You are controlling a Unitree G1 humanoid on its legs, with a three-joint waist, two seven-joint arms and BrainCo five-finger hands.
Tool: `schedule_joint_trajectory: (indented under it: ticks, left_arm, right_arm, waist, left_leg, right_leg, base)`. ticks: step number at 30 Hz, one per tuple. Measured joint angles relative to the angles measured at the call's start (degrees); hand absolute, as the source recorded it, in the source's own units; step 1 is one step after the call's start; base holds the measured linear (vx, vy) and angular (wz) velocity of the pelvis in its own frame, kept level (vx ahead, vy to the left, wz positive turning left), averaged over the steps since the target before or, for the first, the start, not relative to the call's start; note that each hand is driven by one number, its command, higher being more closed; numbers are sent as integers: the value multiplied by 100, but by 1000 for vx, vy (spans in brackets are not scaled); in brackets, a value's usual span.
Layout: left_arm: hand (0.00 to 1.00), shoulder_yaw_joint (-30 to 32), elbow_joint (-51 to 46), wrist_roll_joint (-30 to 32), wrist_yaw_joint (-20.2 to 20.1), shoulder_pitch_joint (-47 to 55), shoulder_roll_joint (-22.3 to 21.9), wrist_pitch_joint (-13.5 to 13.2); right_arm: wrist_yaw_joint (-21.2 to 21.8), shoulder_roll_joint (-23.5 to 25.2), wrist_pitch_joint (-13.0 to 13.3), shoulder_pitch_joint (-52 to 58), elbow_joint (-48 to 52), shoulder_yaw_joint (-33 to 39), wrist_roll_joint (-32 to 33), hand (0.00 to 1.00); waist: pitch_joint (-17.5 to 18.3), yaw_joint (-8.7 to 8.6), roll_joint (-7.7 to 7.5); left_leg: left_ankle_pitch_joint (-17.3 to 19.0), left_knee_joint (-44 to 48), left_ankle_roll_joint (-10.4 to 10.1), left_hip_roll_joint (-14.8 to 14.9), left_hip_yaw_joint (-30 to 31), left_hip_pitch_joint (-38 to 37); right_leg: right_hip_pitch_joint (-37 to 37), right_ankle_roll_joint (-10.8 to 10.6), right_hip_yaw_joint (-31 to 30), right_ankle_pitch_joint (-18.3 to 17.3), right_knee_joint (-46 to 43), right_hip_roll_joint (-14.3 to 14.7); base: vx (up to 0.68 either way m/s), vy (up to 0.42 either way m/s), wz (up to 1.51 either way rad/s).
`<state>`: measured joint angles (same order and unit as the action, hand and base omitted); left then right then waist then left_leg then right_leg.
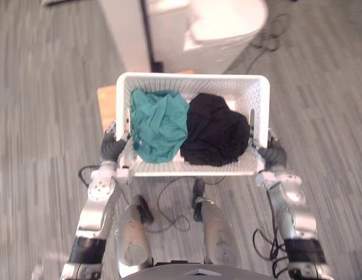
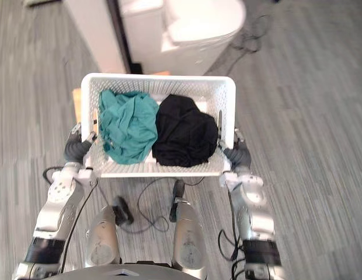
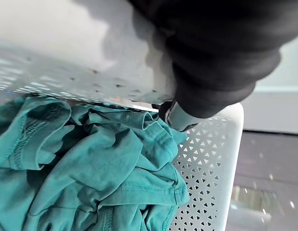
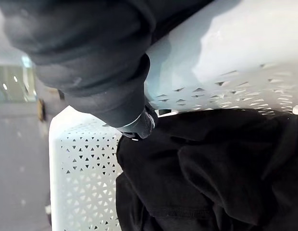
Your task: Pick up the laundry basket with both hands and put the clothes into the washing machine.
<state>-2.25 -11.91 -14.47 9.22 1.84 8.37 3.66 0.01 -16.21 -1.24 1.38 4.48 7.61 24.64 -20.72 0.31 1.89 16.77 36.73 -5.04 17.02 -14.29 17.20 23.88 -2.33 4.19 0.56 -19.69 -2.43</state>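
I hold a white perforated laundry basket (image 1: 192,79) level in front of me. A crumpled teal garment (image 1: 160,125) lies in its left half and a black garment (image 1: 216,131) in its right half. My left hand (image 1: 112,147) grips the basket's left side, its thumb hooked over the rim above the teal garment (image 3: 91,178). On the right side my right hand (image 1: 273,154) is clamped the same way, with a dark tip curled over the rim beside the black garment (image 4: 211,173). A white toilet stands just beyond the basket.
An orange-brown wooden surface (image 1: 106,100) shows under the basket's left far corner. A white panel (image 1: 125,35) stands left of the toilet. Grey plank floor (image 1: 41,116) spreads to both sides.
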Motion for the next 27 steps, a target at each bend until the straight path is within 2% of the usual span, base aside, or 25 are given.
schedule_joint_trajectory:
  ticks: [1,2,4,6,7,8,9,10,11,12,13,14,15,16,17,18,19,20,21,22,23,25,26,27]
  left_arm:
    - [100,-59,-90,0,-17,223,1,-51]
    - [100,-102,-95,0,-45,294,11,-73]
    - [100,-261,-90,5,-221,543,77,-108]
    - [100,-270,-91,-6,-341,783,65,-200]
    - [100,-274,-90,-37,-402,893,60,-220]
    - [100,-274,-44,-46,-476,929,4,-214]
    - [100,-263,26,-44,-550,911,-13,-203]
    - [100,-236,86,-44,-595,923,-16,-202]
    - [100,-157,206,-44,-653,1041,-44,-146]
    - [100,-139,206,-43,-686,1123,-45,-128]
    - [100,-143,210,-41,-742,1273,-58,-120]
    - [100,-143,221,-40,-757,1309,-89,-119]
    - [100,-130,296,-7,-800,1281,-163,-115]
    - [100,-141,410,18,-855,1214,-232,-101]
    - [100,-155,456,28,-863,1213,-257,-93]
    - [100,-194,610,53,-871,1216,-268,-93]
    - [100,-195,748,85,-869,1217,-265,-93]
    - [100,-187,802,97,-868,1215,-248,-93]
    - [100,-179,1001,136,-862,1148,-282,-91]
    - [100,-225,1114,198,-863,1085,-267,-61]
    - [100,-246,1141,236,-863,1060,-256,-51]
    - [100,-252,1336,287,-861,1009,-235,-31]
    - [100,-284,1432,290,-846,1023,-224,-26]
    - [100,-298,1453,289,-837,1026,-222,-27]
  right_arm:
    - [2,52,51,312,202,-21,-69,100]
    - [2,83,106,494,279,-16,-108,100]
    - [28,406,160,1191,618,167,-281,100]
    - [115,483,174,1546,795,189,-329,100]
    - [124,504,175,1736,999,193,-469,100]
    - [124,561,142,1823,1035,244,-559,100]
    - [123,648,113,1842,1015,303,-686,100]
    - [128,756,97,1861,1009,339,-729,100]
    - [150,932,83,1980,1001,355,-946,100]
    - [183,942,83,2053,1002,341,-1003,100]
    - [238,975,83,2191,1002,323,-1119,100]
    - [246,991,83,2206,1002,328,-1156,100]
    - [260,993,83,2206,999,349,-1172,100]
    - [263,992,82,2216,962,404,-1219,100]
    - [264,989,83,2214,918,419,-1269,100]
    - [273,985,83,2216,783,427,-1328,100]
    - [280,985,83,2210,677,386,-1352,100]
    - [280,987,83,2213,625,354,-1352,100]
    - [278,956,81,2088,405,325,-1351,100]
    - [270,897,74,2104,309,287,-1347,100]
    - [252,886,73,2149,309,264,-1342,100]
    - [235,873,74,2272,313,190,-1309,100]
    - [229,823,73,2314,310,160,-1177,100]
    - [225,786,74,2316,311,149,-1136,100]
  waist:
    - [211,-16,114]
    - [324,-62,140]
    - [637,-320,107]
    - [846,-389,63]
    - [889,-421,67]
    - [890,-467,110]
    - [867,-480,148]
    - [862,-494,157]
    - [865,-492,159]
    - [865,-495,158]
    - [938,-495,143]
    - [973,-485,159]
    - [1029,-506,247]
    - [1069,-556,303]
    - [1110,-551,315]
    - [1255,-517,320]
    - [1384,-473,275]
    - [1439,-434,215]
    - [1463,-351,283]
    - [1487,-356,307]
    - [1486,-371,306]
    - [1444,-381,227]
    - [1409,-350,168]
    - [1397,-330,148]
  left_leg:
    - [413,34,-90,-151,581,-116]
    - [573,44,-191,-234,700,-196]
    - [768,-47,-3,-442,314,-617]
    - [858,-124,154,-566,-229,-810]
    - [915,-115,244,-672,-648,-895]
    - [842,-284,411,-698,-1050,-1004]
    - [742,-502,522,-677,-1420,-1130]
    - [681,-652,538,-669,-1666,-1288]
    - [583,-987,565,-684,-2256,-1692]
    - [581,-1055,563,-688,-2475,-1871]
    - [584,-1135,568,-719,-2842,-2130]
    - [584,-1184,568,-731,-3025,-2202]
    - [580,-1276,563,-713,-3342,-2266]
    - [533,-1377,519,-701,-3588,-2336]
    - [498,-1433,483,-694,-3746,-2380]
    - [423,-1557,388,-685,-4059,-2461]
    - [357,-1631,289,-687,-4377,-2537]
    - [330,-1638,244,-704,-4514,-2560]
    - [204,-1671,194,-564,-4745,-2590]
    - [65,-1568,204,-371,-4695,-2542]
    - [65,-1403,202,-209,-4681,-2518]
    - [30,-322,268,519,-4616,-2534]
    - [-237,670,739,1024,-4317,-2450]
    - [-231,1014,894,1151,-4031,-2330]
  right_leg:
    - [-7,-106,-329,21,27,172]
    - [-16,-149,-488,47,55,235]
    - [-263,-382,-1104,329,490,309]
    - [-340,-482,-1670,738,997,339]
    - [-405,-431,-1950,904,1458,276]
    - [-390,60,-1585,636,1730,90]
    - [-221,409,-883,406,1582,-79]
    - [-93,457,-271,394,1247,-193]
    - [-119,792,1055,172,207,-395]
    - [-272,999,1515,-7,-181,-475]
    - [-633,1155,2159,-481,-549,-658]
    - [-690,1160,2367,-614,-542,-702]
    - [-651,1197,2639,-812,-772,-881]
    - [-644,1093,2781,-1125,-1214,-1093]
    - [-661,1027,2802,-1220,-1407,-1174]
    - [-718,799,2780,-1334,-1519,-1257]
    - [-898,570,2744,-1349,-1259,-1280]
    - [-1019,291,2645,-1194,-906,-1256]
    - [-1023,173,2385,-909,-453,-873]
    - [-1140,268,2284,-676,59,-505]
    - [-1197,329,2230,-613,237,-339]
    - [-1426,489,2008,-607,467,92]
    - [-1694,583,1803,-652,571,297]
    - [-1795,602,1711,-657,644,347]
  base:
    - [-10,215,-182]
    - [-24,354,-143]
    - [-13,301,-118]
    - [-67,244,-152]
    - [-157,330,-207]
    - [-190,313,-196]
    - [-128,228,-154]
    - [-82,222,-178]
    - [-17,132,-162]
    - [-50,142,-193]
    - [-63,51,-136]
    - [-97,40,-154]
    - [-75,-28,-126]
    - [-46,-48,-113]
    - [-16,-80,-116]
    - [10,-128,-138]
    - [32,-161,-143]
    - [64,-214,-158]
    - [87,-239,-141]
    - [110,-286,-128]
    - [100,-237,-94]
    - [88,-203,-87]
    - [93,-174,-81]
    - [86,-137,-72]
